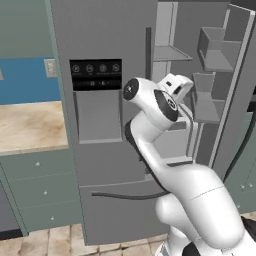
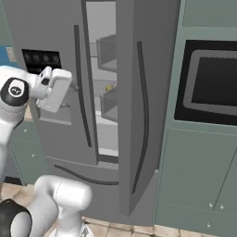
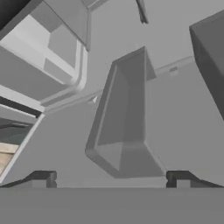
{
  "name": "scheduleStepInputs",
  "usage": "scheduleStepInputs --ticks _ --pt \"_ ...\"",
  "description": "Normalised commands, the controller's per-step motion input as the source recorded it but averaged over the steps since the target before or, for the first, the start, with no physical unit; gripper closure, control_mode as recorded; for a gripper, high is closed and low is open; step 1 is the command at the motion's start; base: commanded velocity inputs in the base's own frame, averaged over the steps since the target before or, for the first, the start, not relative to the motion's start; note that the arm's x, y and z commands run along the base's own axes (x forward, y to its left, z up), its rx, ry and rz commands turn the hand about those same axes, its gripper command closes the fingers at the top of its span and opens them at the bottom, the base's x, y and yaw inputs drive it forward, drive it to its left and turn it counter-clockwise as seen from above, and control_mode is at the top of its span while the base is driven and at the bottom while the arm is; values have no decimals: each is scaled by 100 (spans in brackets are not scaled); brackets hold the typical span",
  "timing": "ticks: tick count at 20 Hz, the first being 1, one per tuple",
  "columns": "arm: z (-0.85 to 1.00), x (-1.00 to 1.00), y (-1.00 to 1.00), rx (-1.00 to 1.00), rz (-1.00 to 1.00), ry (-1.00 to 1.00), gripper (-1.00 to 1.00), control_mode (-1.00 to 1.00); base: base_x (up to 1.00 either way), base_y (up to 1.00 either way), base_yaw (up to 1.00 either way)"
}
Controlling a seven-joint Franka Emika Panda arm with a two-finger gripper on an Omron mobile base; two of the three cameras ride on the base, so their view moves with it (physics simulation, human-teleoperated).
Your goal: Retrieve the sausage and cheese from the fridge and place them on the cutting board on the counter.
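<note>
Gripper [image 3: 111, 178] spread wide, nothing between its fingertips [image 3: 43, 178]; it faces the inner side of the open door of the fridge [image 1: 107, 165]. Just ahead of the tips, a grey door bin [image 3: 124, 118] juts from the door panel, not touching them.

From the left base, the arm's wrist sits at the gap between the shut left door and the swung-open right door [image 1: 235, 90], about level with the black dispenser panel [image 1: 95, 74]. Door bins stacked on the open door, seemingly bare.

From the right base, the open door is seen edge-on with its dark bar handle [image 2: 144, 115]. Through the gap, grey shelves [image 2: 107, 88]; on a middle shelf a small pale yellow speck, likely the cheese [image 2: 109, 86]. Too small to be sure. Sausage not made out.

Far left, beyond the fridge, the countertop [image 1: 30, 125], beige marbled, over green drawers [image 1: 42, 190]. Right of the fridge, a built-in oven [image 2: 210, 88] in green cabinetry.
</note>
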Motion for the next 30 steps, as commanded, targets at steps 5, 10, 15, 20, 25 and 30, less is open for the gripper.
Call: scheduleStepInputs --ticks 5,10,15,20,25,30 --pt "-8 31 -58 -1 0 4 -100 -100 0 0 0" --pt "-14 9 -61 -5 -2 3 -100 -100 0 0 0" --pt "-12 -5 -78 -8 -4 2 -100 -100 0 0 0" --pt "-12 -30 -73 -11 -6 0 -100 -100 0 0 0" --pt "-4 -27 -63 -15 -7 0 -100 -100 0 0 0" --pt "0 -13 -73 -12 -14 0 -100 -100 0 0 0"
